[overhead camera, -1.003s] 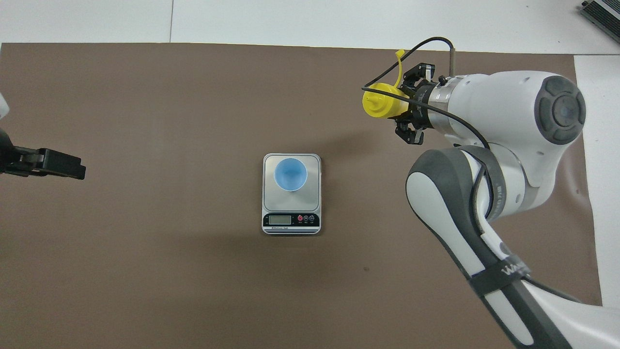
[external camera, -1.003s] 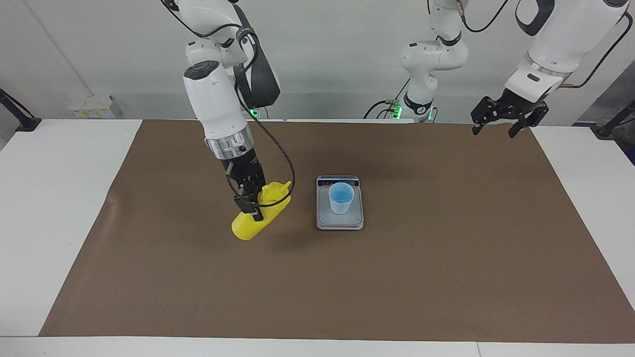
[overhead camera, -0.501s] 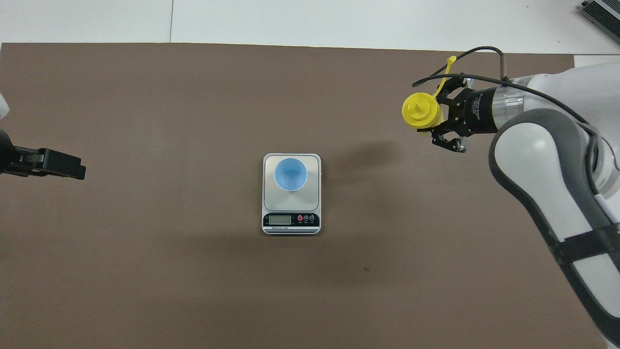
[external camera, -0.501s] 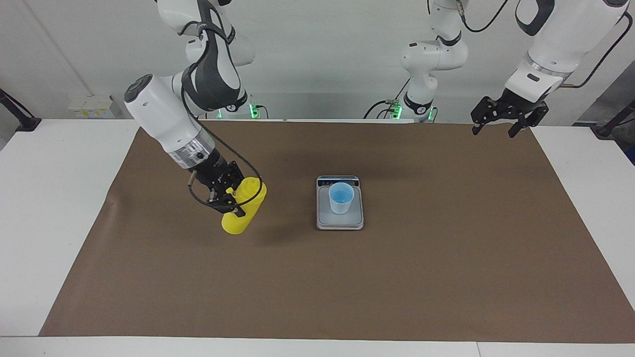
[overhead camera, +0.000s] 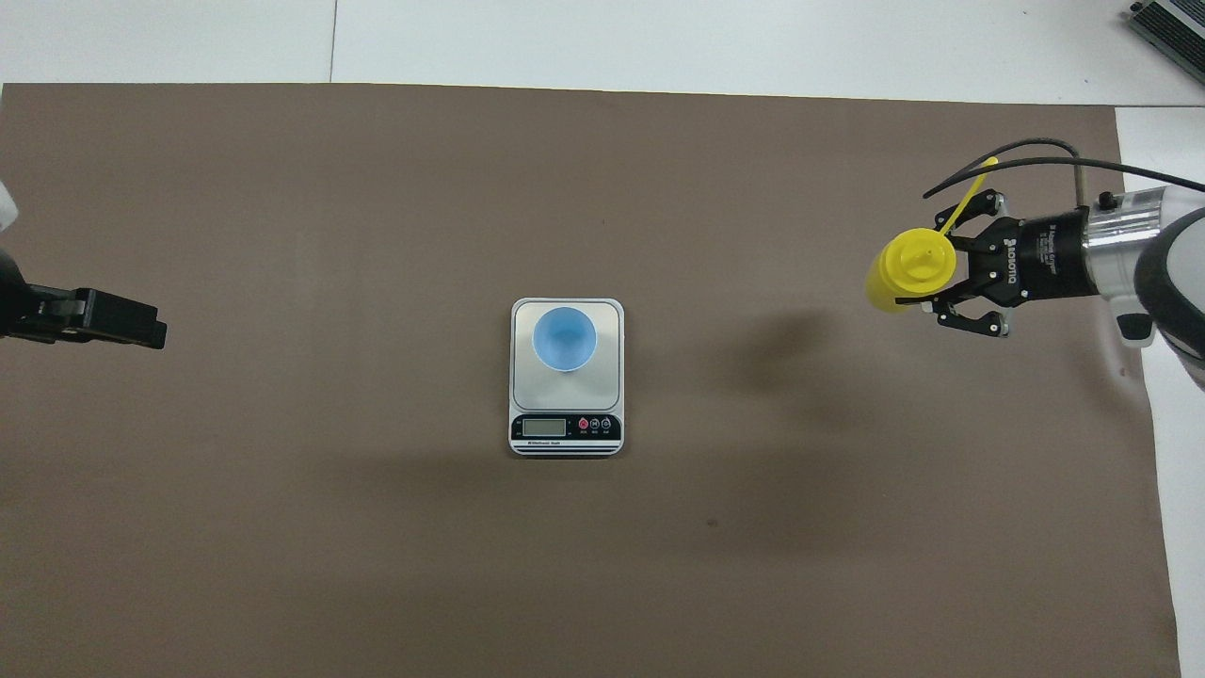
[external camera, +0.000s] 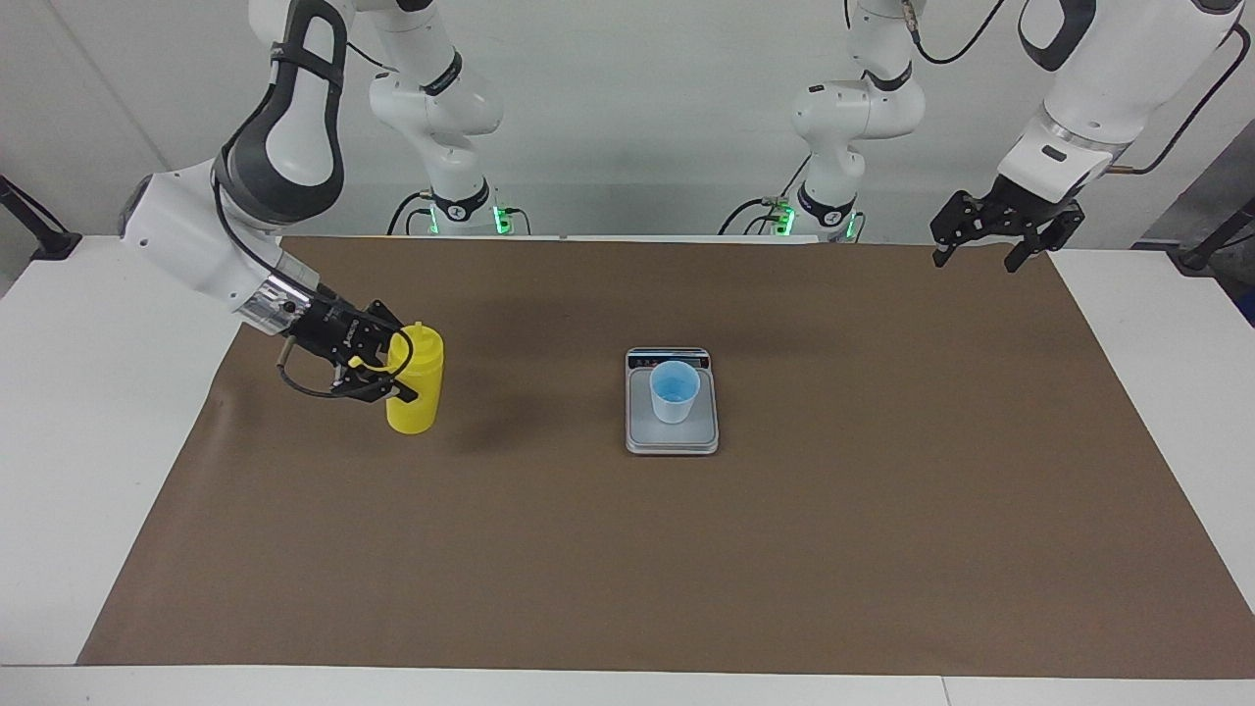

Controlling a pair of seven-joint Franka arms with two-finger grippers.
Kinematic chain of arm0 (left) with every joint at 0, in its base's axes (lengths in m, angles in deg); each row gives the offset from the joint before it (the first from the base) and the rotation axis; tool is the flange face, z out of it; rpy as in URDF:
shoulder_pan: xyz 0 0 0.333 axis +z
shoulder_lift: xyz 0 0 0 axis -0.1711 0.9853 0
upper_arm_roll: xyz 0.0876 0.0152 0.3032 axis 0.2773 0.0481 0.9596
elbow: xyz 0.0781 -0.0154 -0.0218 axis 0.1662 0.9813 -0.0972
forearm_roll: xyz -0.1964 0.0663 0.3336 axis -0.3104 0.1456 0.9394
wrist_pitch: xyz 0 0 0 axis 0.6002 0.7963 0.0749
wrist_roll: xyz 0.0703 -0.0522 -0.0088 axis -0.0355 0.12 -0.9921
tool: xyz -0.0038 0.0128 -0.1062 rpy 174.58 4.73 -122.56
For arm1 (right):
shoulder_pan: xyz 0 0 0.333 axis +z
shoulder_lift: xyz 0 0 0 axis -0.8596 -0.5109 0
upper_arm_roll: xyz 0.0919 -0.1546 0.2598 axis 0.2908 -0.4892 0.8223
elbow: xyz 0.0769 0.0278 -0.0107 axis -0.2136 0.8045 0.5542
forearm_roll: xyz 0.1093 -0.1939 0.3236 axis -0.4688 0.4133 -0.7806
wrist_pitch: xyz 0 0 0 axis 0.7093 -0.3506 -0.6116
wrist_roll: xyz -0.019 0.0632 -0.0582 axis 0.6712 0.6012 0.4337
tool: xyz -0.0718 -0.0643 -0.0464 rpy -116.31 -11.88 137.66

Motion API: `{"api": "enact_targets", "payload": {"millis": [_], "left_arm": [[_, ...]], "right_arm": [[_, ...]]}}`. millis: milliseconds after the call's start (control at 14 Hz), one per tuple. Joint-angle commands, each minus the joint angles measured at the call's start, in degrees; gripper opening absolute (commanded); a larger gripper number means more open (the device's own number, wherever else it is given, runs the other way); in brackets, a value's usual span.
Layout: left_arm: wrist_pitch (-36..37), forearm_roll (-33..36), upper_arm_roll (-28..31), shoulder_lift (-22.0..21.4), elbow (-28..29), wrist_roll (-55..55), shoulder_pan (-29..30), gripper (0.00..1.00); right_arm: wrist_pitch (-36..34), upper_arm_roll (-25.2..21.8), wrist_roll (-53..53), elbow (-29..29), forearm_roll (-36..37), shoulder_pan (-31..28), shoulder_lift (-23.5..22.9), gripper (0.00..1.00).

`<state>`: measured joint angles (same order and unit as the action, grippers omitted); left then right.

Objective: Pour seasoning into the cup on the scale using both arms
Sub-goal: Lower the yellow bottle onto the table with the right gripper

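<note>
Brown mat (external camera: pixel 627 549) on white table (external camera: pixel 88 412), right hand (external camera: pixel 384 365) gripping seasoning (external camera: pixel 416 384), prob. upright, left hand (external camera: pixel 992 242) open.

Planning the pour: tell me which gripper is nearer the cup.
Right. The right gripper holds the seasoning bottle beside the scale; the left gripper waits above the table's edge, farther from the cup.

We cannot read the scale (overhead camera: pixel 566 377) display at its 6 o'clock edge; the digits are too small. In the overhead view the left gripper (overhead camera: pixel 104 320) is cut off by the frame at 9 o'clock, with only its black tip showing, and the right arm (overhead camera: pixel 1144 254) runs out at 3 o'clock. The right gripper (external camera: pixel 387 368) covers part of the yellow bottle (external camera: pixel 417 387), and we cannot make out whether the bottle's base touches the brown mat (external camera: pixel 627 549)
</note>
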<state>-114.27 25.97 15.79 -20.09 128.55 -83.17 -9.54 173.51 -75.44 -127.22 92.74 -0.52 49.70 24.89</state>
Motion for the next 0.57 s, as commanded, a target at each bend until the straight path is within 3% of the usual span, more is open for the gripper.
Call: {"api": "enact_targets", "payload": {"millis": [0, 358, 501], "left_arm": [[0.2, -0.1, -0.2, -1.3, 1.3, -0.4, 0.6, 1.00], [0.2, -0.1, -0.2, -1.3, 1.3, -0.4, 0.6, 1.00], [0.2, -0.1, -0.2, -1.3, 1.3, -0.4, 0.6, 1.00]], "right_arm": [[-4.2, 0.7, 8.0, 2.9, -3.7, -5.0, 0.1, 0.00], [-9.0, 0.7, 14.8, 1.6, -4.0, -9.5, -5.0, 0.00], [-12.4, 0.7, 19.0, -1.7, -3.6, -11.9, -8.9, 0.00]]}}
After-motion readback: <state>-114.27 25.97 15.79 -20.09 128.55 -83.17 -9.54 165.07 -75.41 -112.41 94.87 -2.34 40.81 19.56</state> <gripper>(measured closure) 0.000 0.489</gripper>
